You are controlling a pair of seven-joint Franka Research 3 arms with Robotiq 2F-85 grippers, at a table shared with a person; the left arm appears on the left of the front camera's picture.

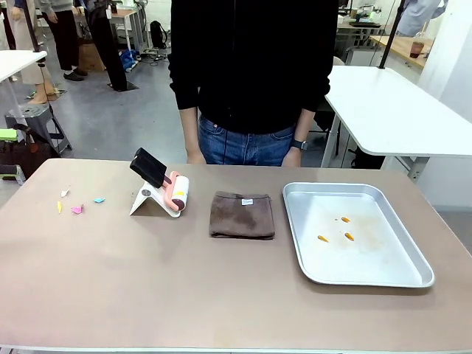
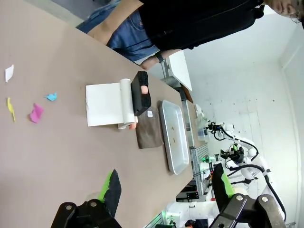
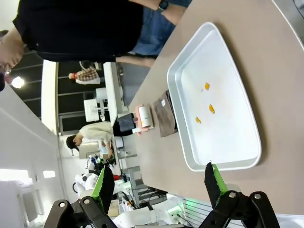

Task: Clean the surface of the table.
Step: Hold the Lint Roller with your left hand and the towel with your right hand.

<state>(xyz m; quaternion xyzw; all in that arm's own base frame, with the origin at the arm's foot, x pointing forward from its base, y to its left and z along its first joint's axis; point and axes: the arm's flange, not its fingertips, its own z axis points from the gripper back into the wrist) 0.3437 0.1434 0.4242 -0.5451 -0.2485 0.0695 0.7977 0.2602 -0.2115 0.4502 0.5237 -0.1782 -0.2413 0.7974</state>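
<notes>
Left wrist view: jaws spread (over table (image 2: 57,156)).

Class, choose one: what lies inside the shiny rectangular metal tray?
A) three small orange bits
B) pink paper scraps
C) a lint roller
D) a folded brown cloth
A: three small orange bits rest on the floor of the shiny rectangular metal tray; the folded brown cloth lies beside it on the tan-brown table.
</notes>
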